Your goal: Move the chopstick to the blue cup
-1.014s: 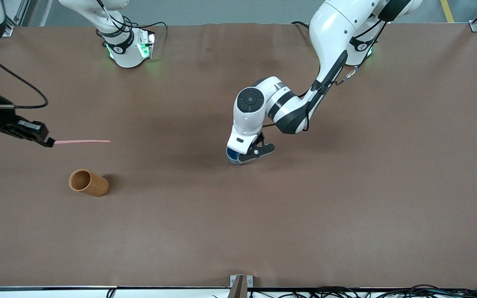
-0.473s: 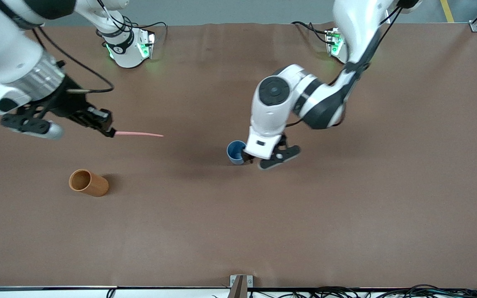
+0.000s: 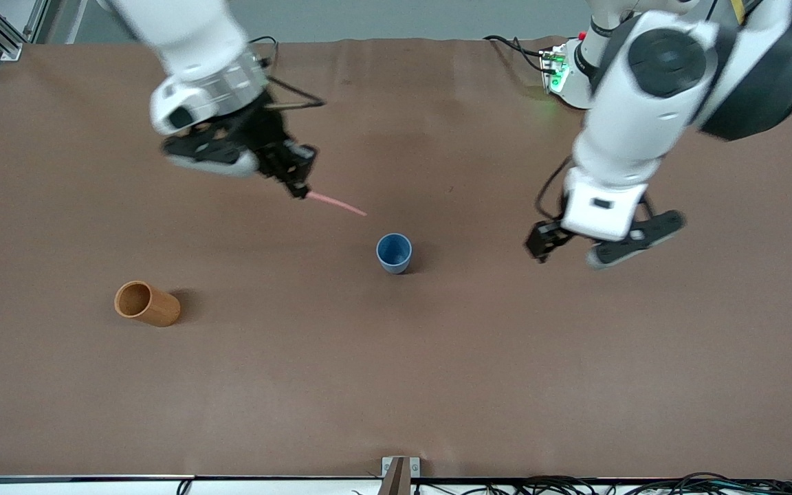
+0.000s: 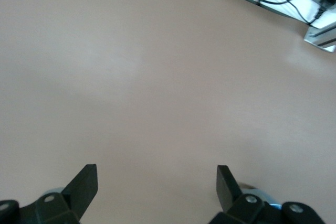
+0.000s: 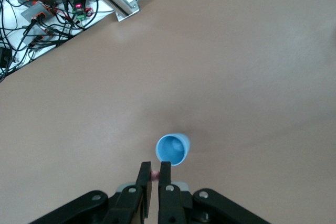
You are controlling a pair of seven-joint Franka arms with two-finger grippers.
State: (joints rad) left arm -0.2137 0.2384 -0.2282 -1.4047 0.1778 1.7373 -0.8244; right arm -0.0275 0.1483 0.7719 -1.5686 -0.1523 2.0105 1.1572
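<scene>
Chopstick is pink and thin, pinched at one end in the clenched right hand, up in the air over the bare worktop, its free tip slanting down toward the blue cup. That cup stands upright near the middle of the worktop with its mouth open and nothing in it; the right wrist view shows it just ahead of the shut fingers. An orange-brown cup stands upright toward the right arm's end, well apart.

Left hand hangs released and empty over the worktop toward its own end, clear of the cup, and is still moving away.

Step in hand looks like the carry. Next, I judge, the tip must come over the cup's mouth, the stick tilt steeper, then lower in before release.
</scene>
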